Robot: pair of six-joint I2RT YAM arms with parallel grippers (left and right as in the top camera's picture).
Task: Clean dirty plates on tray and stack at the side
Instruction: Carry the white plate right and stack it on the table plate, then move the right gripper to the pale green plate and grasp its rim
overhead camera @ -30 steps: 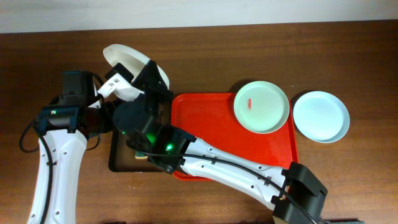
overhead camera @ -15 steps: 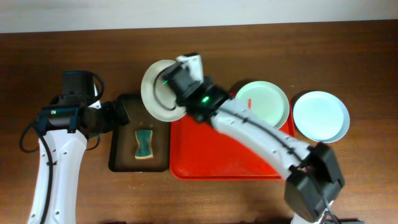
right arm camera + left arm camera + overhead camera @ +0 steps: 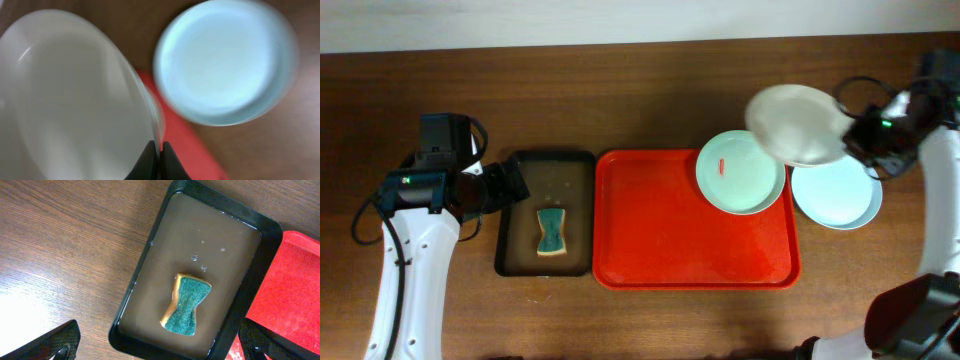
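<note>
Plate [image 3: 798,124], round, smooth, glossy white, pinched at rim by right tool [image 3: 159,157], above pale-blue plate [image 3: 836,187]; left tool [image 3: 161,346] spread wide.

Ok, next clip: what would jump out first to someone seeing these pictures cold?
The bright red tray in the middle, with a red-smeared plate in its far right corner. Then the right gripper, holding a white plate by its rim in the air, near a pale blue plate lying off the tray's right side.
</note>
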